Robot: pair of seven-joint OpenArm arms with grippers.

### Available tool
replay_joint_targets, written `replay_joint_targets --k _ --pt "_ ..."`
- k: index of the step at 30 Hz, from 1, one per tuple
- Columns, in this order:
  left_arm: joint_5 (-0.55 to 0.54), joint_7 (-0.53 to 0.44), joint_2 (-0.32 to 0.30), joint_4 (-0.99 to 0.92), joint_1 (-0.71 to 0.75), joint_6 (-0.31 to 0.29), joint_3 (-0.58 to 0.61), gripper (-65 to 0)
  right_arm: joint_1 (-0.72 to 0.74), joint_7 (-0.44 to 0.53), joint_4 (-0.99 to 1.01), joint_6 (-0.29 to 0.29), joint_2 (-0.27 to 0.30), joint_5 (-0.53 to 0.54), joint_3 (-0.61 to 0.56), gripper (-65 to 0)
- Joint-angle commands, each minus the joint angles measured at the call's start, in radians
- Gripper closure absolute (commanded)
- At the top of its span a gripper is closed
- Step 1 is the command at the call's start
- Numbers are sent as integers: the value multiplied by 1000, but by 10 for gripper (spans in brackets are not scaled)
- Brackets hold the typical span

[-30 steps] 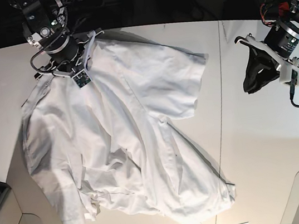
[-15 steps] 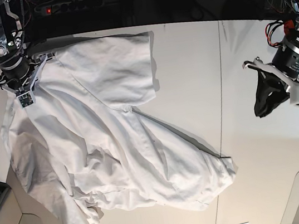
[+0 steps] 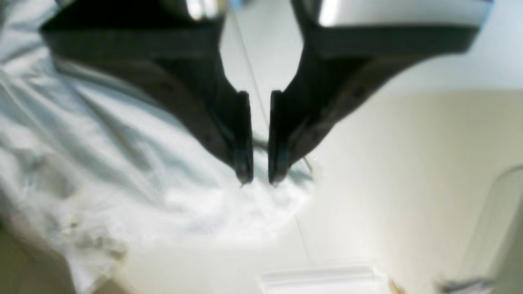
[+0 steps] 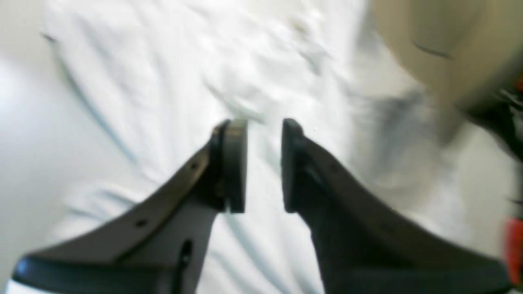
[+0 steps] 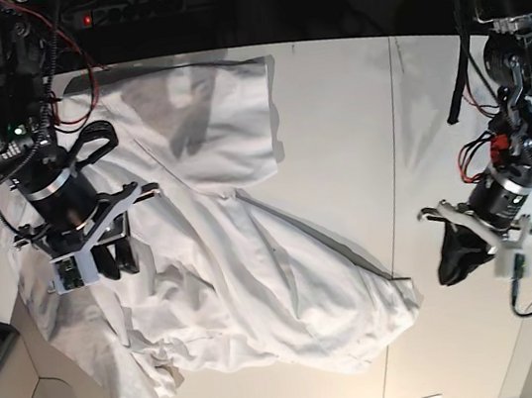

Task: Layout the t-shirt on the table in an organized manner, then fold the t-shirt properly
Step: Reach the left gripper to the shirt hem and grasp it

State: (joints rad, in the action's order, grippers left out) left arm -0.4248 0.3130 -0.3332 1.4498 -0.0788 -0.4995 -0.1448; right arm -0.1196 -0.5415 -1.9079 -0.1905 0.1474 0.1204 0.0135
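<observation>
A rumpled white t-shirt (image 5: 226,265) sprawls across the left half of the cream table (image 5: 352,106), one sleeve spread toward the far edge. The right gripper (image 4: 263,163) hovers above the cloth, jaws narrowly parted and empty. The left gripper (image 3: 260,171) hangs off to the shirt's side, jaws almost together, holding nothing.

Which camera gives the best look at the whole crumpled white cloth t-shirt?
The base view: the white cloth t-shirt shows entire there, spread wrinkled across the cream table. The right wrist view shows only blurred folds beneath the right gripper; the left wrist view shows a broad blurred part.
</observation>
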Motion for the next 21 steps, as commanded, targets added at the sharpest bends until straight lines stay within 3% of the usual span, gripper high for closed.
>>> replay_joint_targets --k 1,4,6,9,14,18,21 --pt "-14 -34 -13 -44 -68 4 27 -106 24 23 12 1 -21 3 -18 -111" --pt "-2 -56 -13 -227 -217 10 130 -107 80 34 135 0 -87 -11 -90 -110" --pt "10 -71 -7 -335 -312 10 191 -144 118 45 248 1 -116 -42 -143 -110" --pt "65 -93 23 -489 -444 10 256 -213 177 80 440 4 -138 -90 -216 -110" --pt "111 -183 86 -741 -622 53 331 -217 233 111 649 2 -178 -140 -281 -110" --pt "158 -191 145 -921 -710 116 385 -217 221 21 653 -43 -181 -139 -304 -95" --pt "197 -194 172 -1002 -713 121 409 -217 212 -68 645 -92 -180 -129 -306 -68"
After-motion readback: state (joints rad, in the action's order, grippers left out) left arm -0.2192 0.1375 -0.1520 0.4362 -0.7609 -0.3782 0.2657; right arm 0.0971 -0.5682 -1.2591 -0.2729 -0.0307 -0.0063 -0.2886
